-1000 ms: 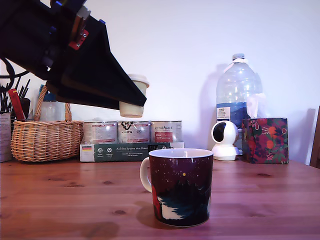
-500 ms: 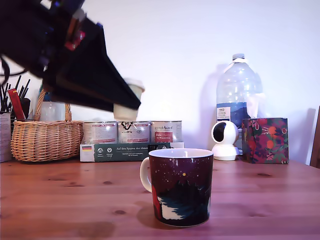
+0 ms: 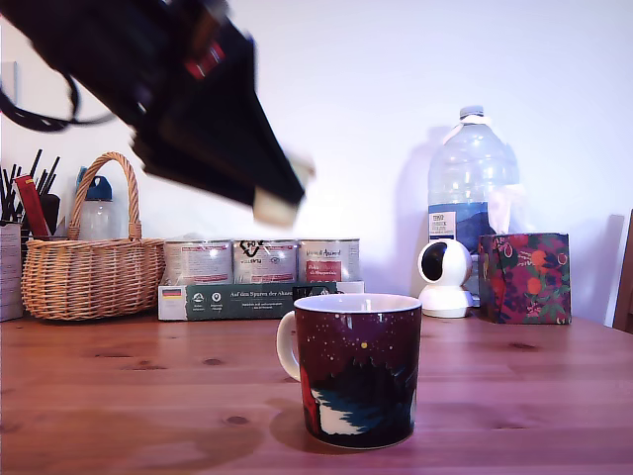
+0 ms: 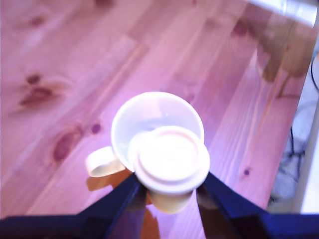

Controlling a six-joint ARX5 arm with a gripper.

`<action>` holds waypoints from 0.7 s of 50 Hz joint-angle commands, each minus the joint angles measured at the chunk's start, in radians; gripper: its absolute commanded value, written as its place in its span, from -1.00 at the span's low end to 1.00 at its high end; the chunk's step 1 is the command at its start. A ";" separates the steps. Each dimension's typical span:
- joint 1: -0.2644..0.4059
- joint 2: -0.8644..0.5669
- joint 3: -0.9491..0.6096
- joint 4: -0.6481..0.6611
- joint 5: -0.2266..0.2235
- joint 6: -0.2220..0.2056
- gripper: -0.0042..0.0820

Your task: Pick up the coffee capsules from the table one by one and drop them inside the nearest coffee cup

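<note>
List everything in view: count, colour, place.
Coffee capsule: 1, cream-white, held in the air above the mug.
Coffee cup: 1, maroon, white handle, front of table.
Tins: 3, silver, on a green box.
Basket: 1, wicker, exterior view's left.
Water bottle: 1, clear, back right.
Round camera: 1, white, beside the bottle.
Patterned box: 1, floral, far right.
Gripper: 1, black, shut on the capsule.

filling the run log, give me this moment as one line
phase: carry | pincer: shut on capsule | position: in the air above mug | mug: upright on table
</note>
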 commanded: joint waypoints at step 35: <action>-0.055 0.324 0.372 -0.282 -0.093 0.077 -0.45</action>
